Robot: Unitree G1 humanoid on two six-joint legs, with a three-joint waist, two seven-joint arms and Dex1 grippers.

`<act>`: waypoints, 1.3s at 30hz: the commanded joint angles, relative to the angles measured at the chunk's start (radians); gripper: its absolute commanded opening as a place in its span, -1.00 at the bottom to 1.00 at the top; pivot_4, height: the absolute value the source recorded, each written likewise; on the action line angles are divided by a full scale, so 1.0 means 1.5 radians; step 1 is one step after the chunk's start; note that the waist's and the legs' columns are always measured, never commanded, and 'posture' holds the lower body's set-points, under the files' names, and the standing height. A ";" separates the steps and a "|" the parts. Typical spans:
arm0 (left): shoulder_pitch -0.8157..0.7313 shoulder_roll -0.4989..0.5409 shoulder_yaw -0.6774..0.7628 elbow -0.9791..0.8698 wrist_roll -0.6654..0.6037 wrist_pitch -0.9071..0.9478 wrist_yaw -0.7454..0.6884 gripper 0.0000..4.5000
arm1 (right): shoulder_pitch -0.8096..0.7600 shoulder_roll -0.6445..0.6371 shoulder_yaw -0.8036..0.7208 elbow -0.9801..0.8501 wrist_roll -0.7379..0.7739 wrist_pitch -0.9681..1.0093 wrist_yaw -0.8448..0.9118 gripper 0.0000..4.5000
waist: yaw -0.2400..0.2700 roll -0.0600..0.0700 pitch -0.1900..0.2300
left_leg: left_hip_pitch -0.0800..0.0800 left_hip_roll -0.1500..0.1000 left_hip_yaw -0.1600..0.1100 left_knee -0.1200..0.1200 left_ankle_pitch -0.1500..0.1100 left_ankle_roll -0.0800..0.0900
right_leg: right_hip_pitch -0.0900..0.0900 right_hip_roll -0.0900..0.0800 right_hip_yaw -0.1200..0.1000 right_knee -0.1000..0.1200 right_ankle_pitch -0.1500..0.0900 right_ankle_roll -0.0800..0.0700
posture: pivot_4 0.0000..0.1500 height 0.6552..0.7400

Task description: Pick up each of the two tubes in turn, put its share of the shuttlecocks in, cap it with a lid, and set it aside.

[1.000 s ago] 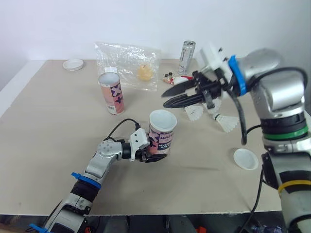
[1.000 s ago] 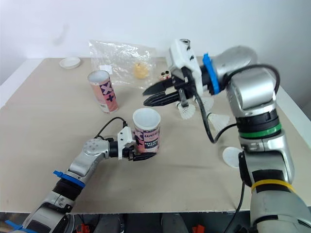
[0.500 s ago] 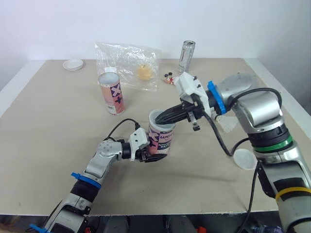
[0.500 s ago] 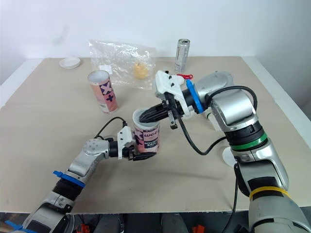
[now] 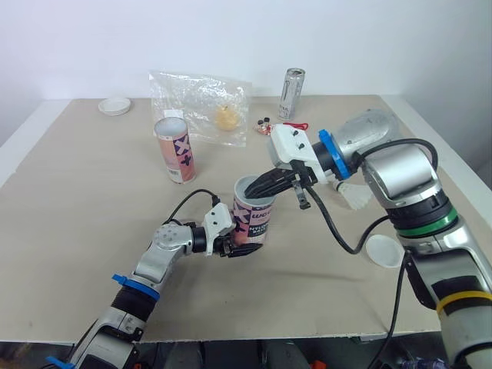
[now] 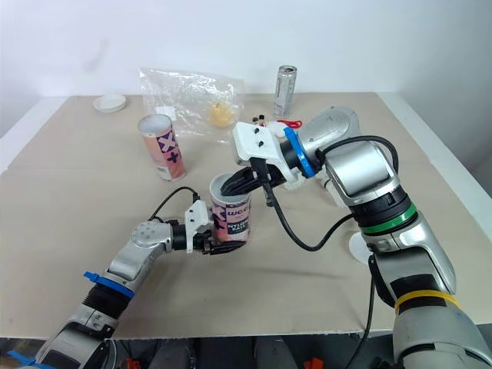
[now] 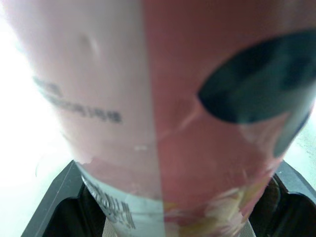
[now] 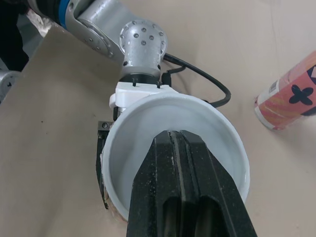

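Plenty of room on this one. The beige tabletop (image 5: pixel 69 207) is mostly bare along its left side and front edge, and the clutter sits at the back by the white wall.

The pink printed cardboard tube (image 5: pixel 254 214) being worked on is about mid-table, well in from every edge. Its mouth is up and open and it's roughly upright (can't tell if its base touches the table). The left gripper (image 5: pixel 237 247) is clamped on its lower part, with the forearm low over the table and reaching forward. The right gripper (image 8: pixel 178 138) comes in from the right, angled down. Its two black fingers are pressed together, tips dipped into the tube's mouth.

The second pink tube (image 5: pixel 175 148) stands upright farther back on the left, well apart. One round white lid (image 5: pixel 114 105) lies by the back-left corner, and another white lid (image 5: pixel 386 250) lies toward the right edge near the right arm. A white feather shuttlecock (image 5: pixel 356 198) lies just beside that arm. A clear plastic bag (image 5: pixel 201 104) and a slim silver can (image 5: pixel 291 83) sit at the back.
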 commanded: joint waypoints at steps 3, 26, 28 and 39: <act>0.019 0.007 -0.009 0.017 0.014 0.020 0.006 0.44 | 0.016 0.007 0.017 0.001 0.016 0.058 0.021 -0.97 | 0.000 0.000 -0.001 | 0.000 0.000 0.000 0.000 0.000 0.000 | 0.000 0.000 0.000 0.000 0.000 0.000 | 1.00 1.00; 0.036 0.038 0.004 -0.043 -0.017 0.002 -0.034 1.00 | 0.436 -0.081 -0.349 -0.100 0.182 -0.027 -0.091 0.70 | -0.005 0.003 0.002 | -0.001 0.000 0.000 -0.004 -0.001 0.000 | -0.002 0.001 0.001 -0.001 -0.001 0.003 | 1.00 1.00; 0.034 0.045 0.008 -0.042 -0.019 -0.003 -0.041 1.00 | 0.471 -0.071 -0.335 -0.098 0.157 -0.094 -0.094 0.99 | -0.006 0.002 0.002 | -0.001 0.000 -0.001 -0.004 -0.001 0.000 | -0.001 0.001 0.000 -0.001 -0.001 0.003 | 1.00 1.00; 0.023 0.086 0.036 -0.030 -0.031 -0.030 -0.070 1.00 | 0.498 0.010 -0.243 -0.063 0.111 -0.205 -0.134 0.99 | -0.006 0.001 0.003 | -0.002 0.000 0.000 -0.003 -0.001 0.000 | -0.001 0.001 0.000 -0.001 -0.001 0.003 | 1.00 1.00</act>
